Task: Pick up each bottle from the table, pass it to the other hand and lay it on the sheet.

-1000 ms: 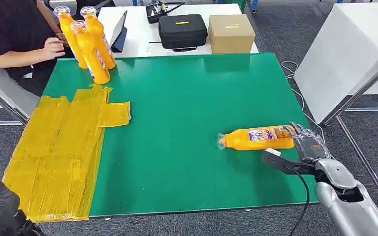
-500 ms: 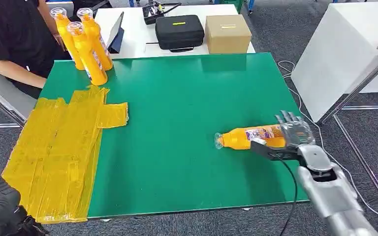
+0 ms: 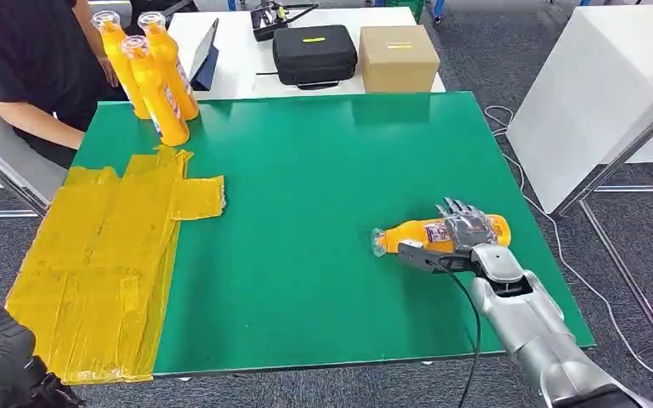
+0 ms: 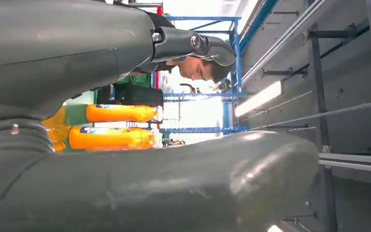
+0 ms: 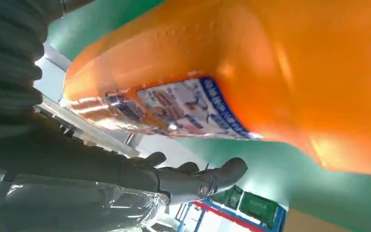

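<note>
Moved inward since earlier: right robot hand (image 3: 463, 234), now over the lying orange bottle (image 3: 438, 235) on the green worktop (image 3: 323, 187), fingers spread around it, not yet closed; grasp imminent; yellow sheet (image 3: 102, 255) well apart.

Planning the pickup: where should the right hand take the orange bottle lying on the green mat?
Grip the lying bottle around its labelled middle, coming from above, fingers on the far side, thumb near. It lies sideways, cap left, and the right hand already spans that part.
</note>
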